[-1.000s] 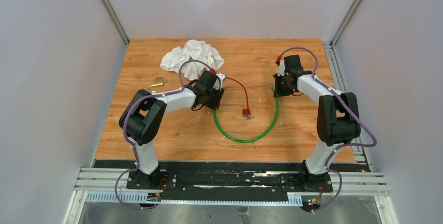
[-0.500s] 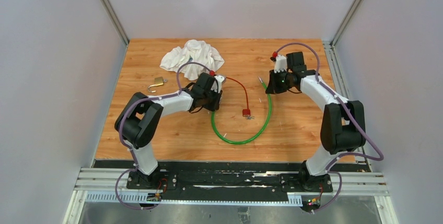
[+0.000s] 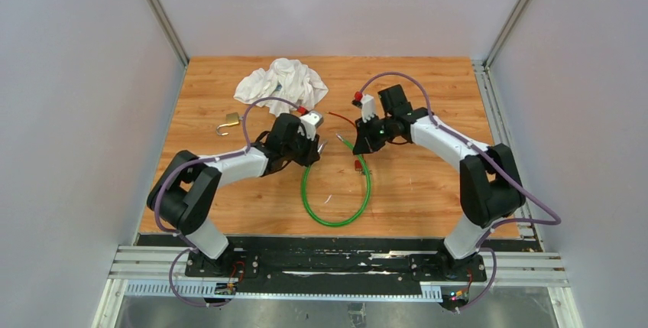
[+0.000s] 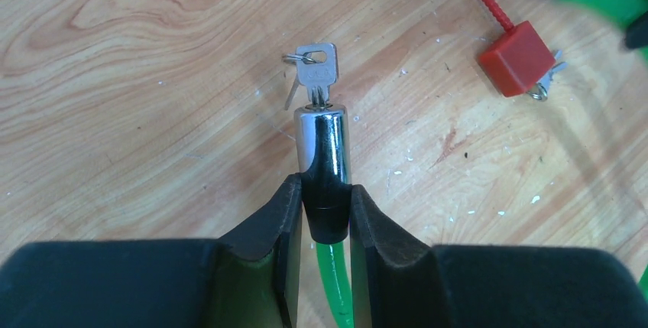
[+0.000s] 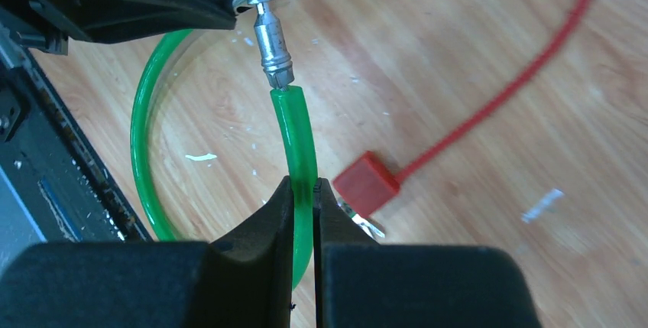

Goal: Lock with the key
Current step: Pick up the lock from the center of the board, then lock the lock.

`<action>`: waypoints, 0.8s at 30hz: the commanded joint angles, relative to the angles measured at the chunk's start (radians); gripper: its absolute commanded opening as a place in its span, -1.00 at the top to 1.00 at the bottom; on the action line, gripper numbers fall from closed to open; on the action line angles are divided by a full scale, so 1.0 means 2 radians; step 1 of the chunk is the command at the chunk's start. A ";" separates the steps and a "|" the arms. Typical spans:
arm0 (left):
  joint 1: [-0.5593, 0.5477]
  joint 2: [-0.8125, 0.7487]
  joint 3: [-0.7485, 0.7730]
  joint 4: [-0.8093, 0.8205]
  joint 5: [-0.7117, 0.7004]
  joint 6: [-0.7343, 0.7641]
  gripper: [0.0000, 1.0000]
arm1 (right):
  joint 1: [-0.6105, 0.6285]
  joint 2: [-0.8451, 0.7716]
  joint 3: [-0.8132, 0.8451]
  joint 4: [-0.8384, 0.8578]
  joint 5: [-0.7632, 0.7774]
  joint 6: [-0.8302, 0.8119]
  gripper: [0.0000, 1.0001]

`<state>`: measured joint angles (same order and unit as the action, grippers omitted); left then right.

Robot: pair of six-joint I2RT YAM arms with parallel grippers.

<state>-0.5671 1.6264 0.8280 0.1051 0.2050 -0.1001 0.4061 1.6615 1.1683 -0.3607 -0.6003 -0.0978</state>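
The key point(image 4: 317, 72) is sitting in the end of the chrome lock barrel point(image 4: 322, 141), just left of the red lock block point(image 4: 517, 58) in the top view. The left gripper point(image 4: 324, 192) is clamping the dark collar of this barrel, where the green cable point(image 5: 302, 137) is coming out. The right gripper point(image 5: 304, 190) is pinching the same cable just beside the red lock block. The metal pin point(image 5: 273, 47) on the cable's tip is pointing toward the barrel, very near it. A brass padlock point(image 3: 228, 122) and a white cloth point(image 3: 280, 81) are lying well apart from the red lock block, further left.
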 commanded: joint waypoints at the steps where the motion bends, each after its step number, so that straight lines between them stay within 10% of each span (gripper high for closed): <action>1: 0.008 -0.035 -0.029 0.094 0.035 0.005 0.99 | 0.034 0.027 0.018 0.013 -0.046 0.011 0.99; 24: 0.028 -0.059 -0.073 0.172 0.062 -0.011 0.99 | 0.074 0.073 0.010 0.028 -0.059 0.014 0.99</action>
<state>-0.5171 1.5398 0.6804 0.3573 0.3080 -0.1055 0.5308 1.8004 1.1713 -0.3115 -0.6735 -0.0864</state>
